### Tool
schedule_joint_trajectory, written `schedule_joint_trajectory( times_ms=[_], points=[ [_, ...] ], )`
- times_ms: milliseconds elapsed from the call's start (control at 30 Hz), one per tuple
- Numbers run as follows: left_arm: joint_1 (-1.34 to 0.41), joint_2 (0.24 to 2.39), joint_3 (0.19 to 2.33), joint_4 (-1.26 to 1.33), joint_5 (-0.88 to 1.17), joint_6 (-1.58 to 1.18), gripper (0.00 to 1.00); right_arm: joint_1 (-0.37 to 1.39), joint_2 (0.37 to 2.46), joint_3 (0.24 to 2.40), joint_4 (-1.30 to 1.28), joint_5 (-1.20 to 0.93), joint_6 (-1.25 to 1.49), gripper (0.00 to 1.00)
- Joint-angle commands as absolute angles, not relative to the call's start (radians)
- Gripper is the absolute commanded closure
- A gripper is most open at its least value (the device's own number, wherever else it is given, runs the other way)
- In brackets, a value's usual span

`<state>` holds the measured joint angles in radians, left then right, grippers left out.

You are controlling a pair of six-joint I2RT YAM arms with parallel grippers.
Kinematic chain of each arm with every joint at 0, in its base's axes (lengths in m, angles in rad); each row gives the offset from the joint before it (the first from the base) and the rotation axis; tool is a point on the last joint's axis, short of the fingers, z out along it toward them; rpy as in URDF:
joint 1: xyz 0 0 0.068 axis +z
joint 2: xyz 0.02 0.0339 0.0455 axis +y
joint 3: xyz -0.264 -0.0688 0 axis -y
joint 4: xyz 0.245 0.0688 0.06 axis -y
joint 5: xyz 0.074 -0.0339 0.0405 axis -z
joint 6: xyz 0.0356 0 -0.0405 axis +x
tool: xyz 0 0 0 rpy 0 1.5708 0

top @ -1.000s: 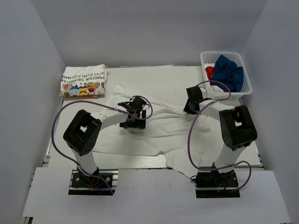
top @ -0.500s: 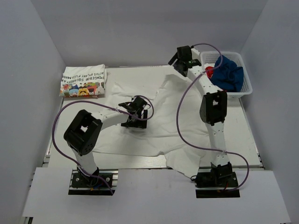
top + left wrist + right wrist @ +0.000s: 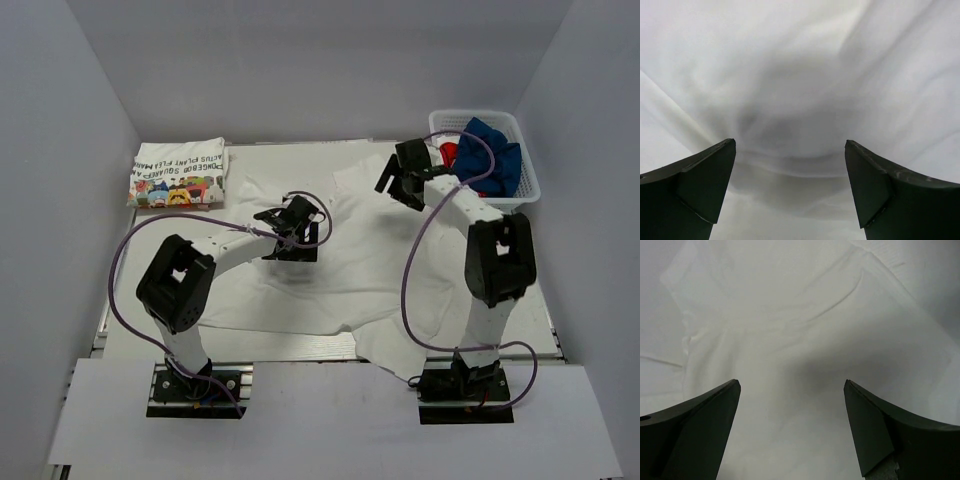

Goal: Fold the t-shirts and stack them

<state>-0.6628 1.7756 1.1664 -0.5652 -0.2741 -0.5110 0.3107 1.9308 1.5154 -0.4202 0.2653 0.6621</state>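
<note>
A plain white t-shirt [image 3: 365, 265] lies spread and wrinkled across the middle of the table, one flap turned over near the back [image 3: 350, 178]. My left gripper [image 3: 295, 228] hovers open low over its middle; the left wrist view shows only white cloth [image 3: 800, 75] between the spread fingers [image 3: 790, 145]. My right gripper [image 3: 395, 182] is open above the shirt's back right part, with cloth [image 3: 790, 315] below its empty jaws [image 3: 792, 384]. A folded t-shirt with a colourful print [image 3: 178, 173] lies at the back left. A navy t-shirt [image 3: 492, 152] is bunched in the basket, with a red patch [image 3: 448, 152] beside it.
The white lattice basket [image 3: 528, 178] stands at the back right corner, close to my right arm. Purple cables loop off both arms. The shirt's lower right corner hangs over the table's near edge [image 3: 385, 352]. White walls close in the sides and back.
My right gripper carried the shirt's right edge toward the back, opened and let it go, then drew back toward the front. The left gripper shifted slightly toward the back.
</note>
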Motion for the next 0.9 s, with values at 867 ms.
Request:
schedule_joint_trajectory(
  times_ms=[867],
  points=[
    [-0.358,2.368,1.995,-0.744,-0.360,-0.525,0.00,0.311,1.965,1.302,-0.275,0.186,0.468,0.10]
  ],
)
